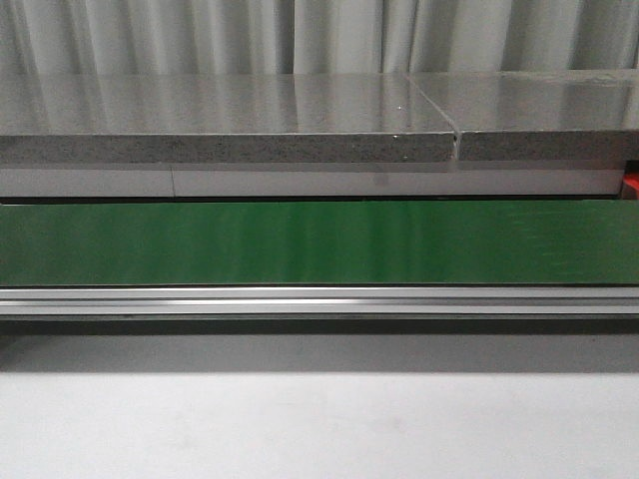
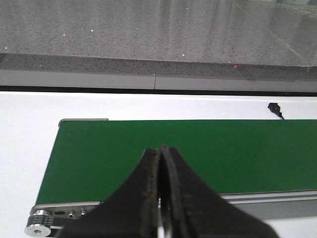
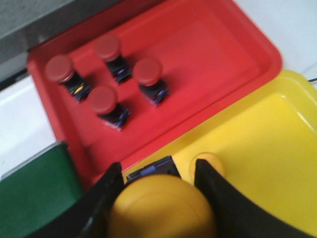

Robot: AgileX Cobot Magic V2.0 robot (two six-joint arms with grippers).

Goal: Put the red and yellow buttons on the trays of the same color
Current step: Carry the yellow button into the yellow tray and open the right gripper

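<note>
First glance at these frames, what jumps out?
The right gripper holds a yellow button over the yellow tray, where another yellow button peeks out beside its finger. Next to it, the red tray already carries four red buttons. In the front and left wrist views the green belt runs bare, with the left gripper shut above it.

Conveyor belt (image 1: 319, 242): plain dark green, silver metal rail. Counter (image 1: 300, 424): pale grey-white. Far slab (image 1: 230, 120): speckled grey. Red tray (image 3: 198, 64): glossy red, four red-capped buttons (image 3: 147, 71) on black-and-blue bases. Yellow tray (image 3: 277, 163): bright yellow. Yellow button (image 3: 161, 206): orange-yellow cap. Right tool (image 3: 158, 193): black. Left tool (image 2: 159, 198): black.
</note>
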